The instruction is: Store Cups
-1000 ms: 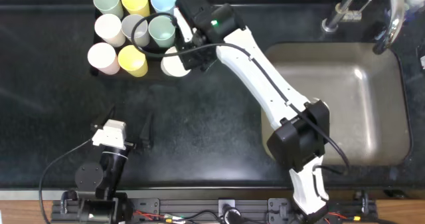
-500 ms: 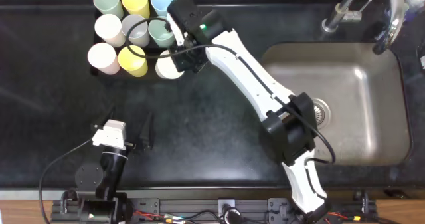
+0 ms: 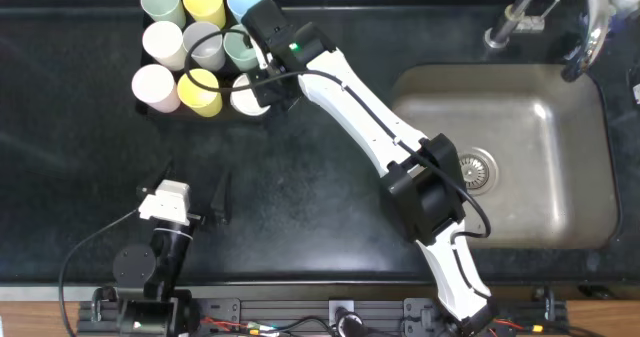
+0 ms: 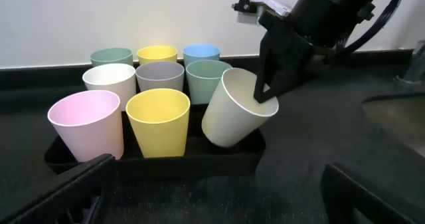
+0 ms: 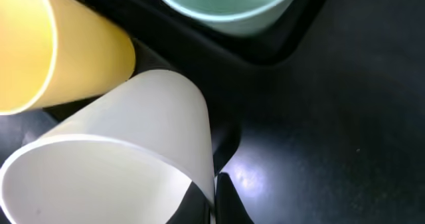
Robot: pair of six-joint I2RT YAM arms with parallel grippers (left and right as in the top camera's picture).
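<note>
One slot left, at the near right corner of the tray (image 4: pixel 166 163): right tool (image 4: pixel 265 96) pinches the rim of the white cup (image 4: pixel 229 121), tilted into it, so straighten upright, lower clear of the yellow cup (image 4: pixel 158 124), then release.

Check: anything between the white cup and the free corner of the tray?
Nothing visible does. The white cup, tilted in the right gripper, is at the tray's free corner; the yellow cup and green cup stand close beside that spot, not in it.
</note>
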